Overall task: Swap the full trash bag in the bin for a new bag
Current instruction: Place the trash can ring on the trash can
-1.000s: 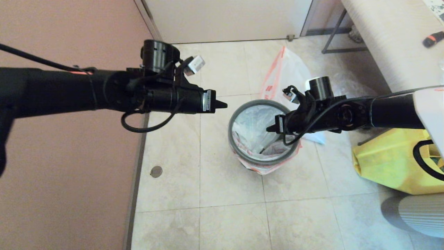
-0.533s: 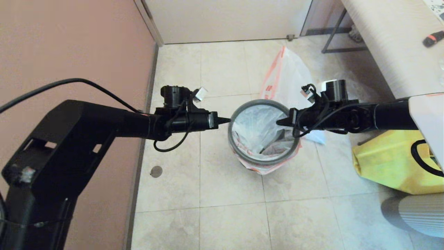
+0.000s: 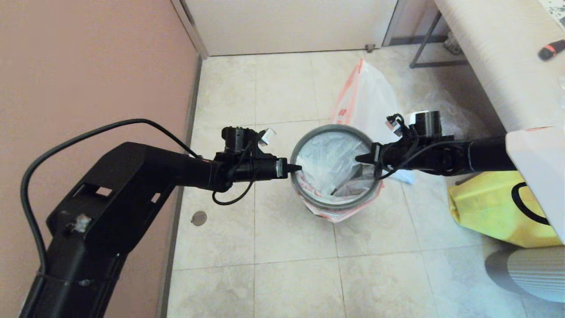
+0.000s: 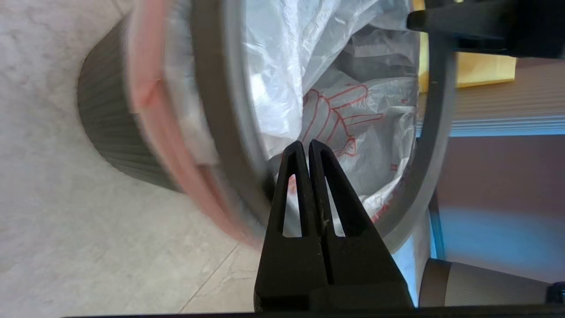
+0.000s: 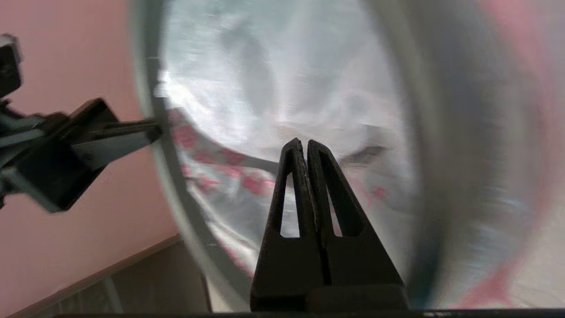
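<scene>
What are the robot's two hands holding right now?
Nothing. The left gripper and right gripper are both shut on nothing, pointing at opposite sides of the bin, which is lined with the new bag.

Room as I see it from the head camera: tiled corner, pink wall, pale door.

I log beige floor tiles [image 3: 291, 282] with grey grout and a small round floor plate [image 3: 199, 217]; a salmon-pink wall [image 3: 88, 66] on the left; a cream door [image 3: 287, 22] at the far end; a pale table [image 3: 499, 57] on dark metal legs at right. Lighting is even and soft.
</scene>
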Controlling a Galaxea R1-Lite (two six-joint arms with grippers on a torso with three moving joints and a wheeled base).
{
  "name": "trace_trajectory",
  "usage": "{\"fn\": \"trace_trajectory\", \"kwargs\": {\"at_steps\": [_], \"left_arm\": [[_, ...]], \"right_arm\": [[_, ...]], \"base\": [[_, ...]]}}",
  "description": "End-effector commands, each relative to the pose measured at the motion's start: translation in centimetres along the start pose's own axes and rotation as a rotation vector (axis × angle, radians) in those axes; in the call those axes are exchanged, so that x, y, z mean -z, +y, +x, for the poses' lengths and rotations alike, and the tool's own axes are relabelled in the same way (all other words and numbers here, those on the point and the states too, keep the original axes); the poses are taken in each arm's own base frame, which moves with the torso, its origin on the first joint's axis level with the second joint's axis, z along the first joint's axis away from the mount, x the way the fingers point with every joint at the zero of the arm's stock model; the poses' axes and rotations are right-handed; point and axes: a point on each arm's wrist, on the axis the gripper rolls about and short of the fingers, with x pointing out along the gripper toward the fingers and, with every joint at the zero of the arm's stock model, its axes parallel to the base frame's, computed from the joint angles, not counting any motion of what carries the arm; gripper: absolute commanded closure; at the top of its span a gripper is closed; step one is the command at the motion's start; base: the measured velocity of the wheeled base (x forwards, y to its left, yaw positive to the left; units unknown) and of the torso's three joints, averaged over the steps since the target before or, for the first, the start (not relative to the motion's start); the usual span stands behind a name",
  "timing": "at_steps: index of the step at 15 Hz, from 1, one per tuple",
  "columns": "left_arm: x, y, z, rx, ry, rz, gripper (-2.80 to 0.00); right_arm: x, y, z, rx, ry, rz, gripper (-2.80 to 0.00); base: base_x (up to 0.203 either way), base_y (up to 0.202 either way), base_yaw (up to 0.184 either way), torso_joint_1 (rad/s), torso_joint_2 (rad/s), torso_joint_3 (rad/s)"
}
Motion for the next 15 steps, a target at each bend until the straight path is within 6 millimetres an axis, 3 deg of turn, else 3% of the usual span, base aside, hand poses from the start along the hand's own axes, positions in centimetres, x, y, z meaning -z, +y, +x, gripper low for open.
{"fn": "trace_trajectory", "kwargs": {"at_steps": [1, 5, 8, 12, 15], "left_arm": [[1.2, 0.9, 1.2, -0.011, 0.018, -0.014, 0.0], [1.4, 1.3, 1.6, -0.042, 0.01, -0.015, 0.0], [0.6, 0.6, 1.2, -0.06, -0.01, -0.014, 0.0], [1.0, 0.9, 1.5, -0.064, -0.006, -0.021, 0.0], [0.5, 0.5, 1.2, -0.059, -0.024, -0.011, 0.0]], "right_arm": [[0.9, -1.3, 1.0, 0.011, 0.023, 0.019, 0.0], [1.3, -3.6, 2.8, 0.027, 0.022, 0.032, 0.0], [1.3, -4.2, 3.1, 0.031, 0.018, 0.034, 0.0], [1.5, -5.0, 3.5, 0.038, 0.018, 0.04, 0.0], [1.3, -4.7, 3.2, 0.035, 0.015, 0.036, 0.0]], "base": [[0.0, 0.0, 0.0, 0.0, 0.0, 0.0], [0.0, 0.0, 0.0, 0.0, 0.0, 0.0], [0.0, 0.0, 0.0, 0.0, 0.0, 0.0], [0.0, 0.0, 0.0, 0.0, 0.0, 0.0], [0.0, 0.0, 0.0, 0.0, 0.0, 0.0]]}}
